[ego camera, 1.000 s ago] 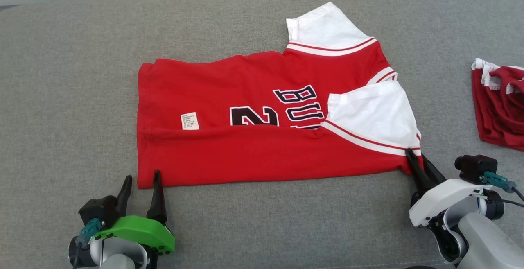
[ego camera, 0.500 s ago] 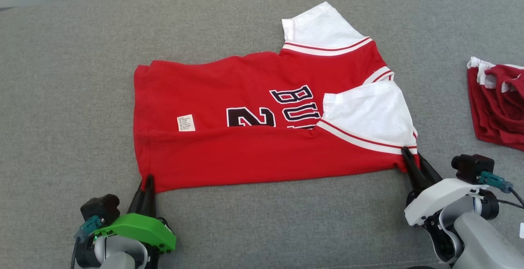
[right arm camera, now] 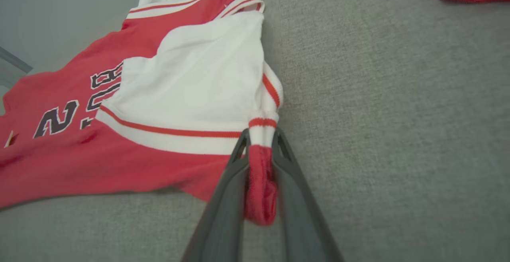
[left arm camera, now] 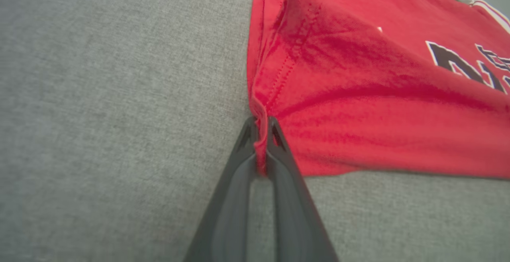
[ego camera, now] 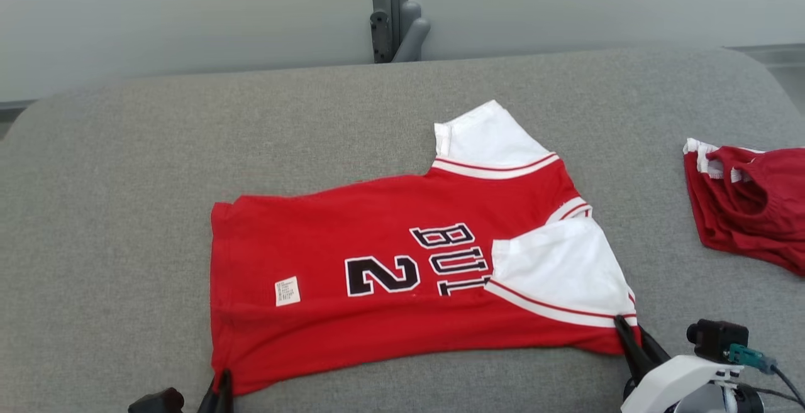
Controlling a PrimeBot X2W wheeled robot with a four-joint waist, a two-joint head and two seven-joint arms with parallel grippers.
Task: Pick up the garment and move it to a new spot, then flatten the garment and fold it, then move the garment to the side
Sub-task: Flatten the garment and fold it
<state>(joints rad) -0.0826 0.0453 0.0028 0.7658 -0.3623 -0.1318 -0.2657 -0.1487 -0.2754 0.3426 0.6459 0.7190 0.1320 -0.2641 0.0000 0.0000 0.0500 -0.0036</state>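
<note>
The garment point(ego camera: 390, 262) is a red jersey with white sleeves and dark lettering, lying folded lengthwise on the grey padded table point(ego camera: 126, 168). My left gripper point(ego camera: 220, 383) is shut on its near left corner; the left wrist view shows the hem point(left arm camera: 261, 134) pinched between the two fingers of the left gripper point(left arm camera: 261, 124). My right gripper point(ego camera: 622, 328) is shut on the near right corner by the folded white sleeve point(ego camera: 560, 271). In the right wrist view the right gripper point(right arm camera: 261, 134) clamps a bunch of red and white fabric point(right arm camera: 261, 190). The near edge of the jersey lies on the table between the two grips.
A second red garment point(ego camera: 748, 202) with white trim lies crumpled at the table's right edge. A grey post point(ego camera: 390, 11) stands behind the table against a pale wall. Bare grey surface surrounds the jersey on the left and far side.
The left gripper moved in and closed on the jersey's near left corner. The head camera then tilted up, so the whole scene sits lower in the picture. The right gripper kept its hold.
</note>
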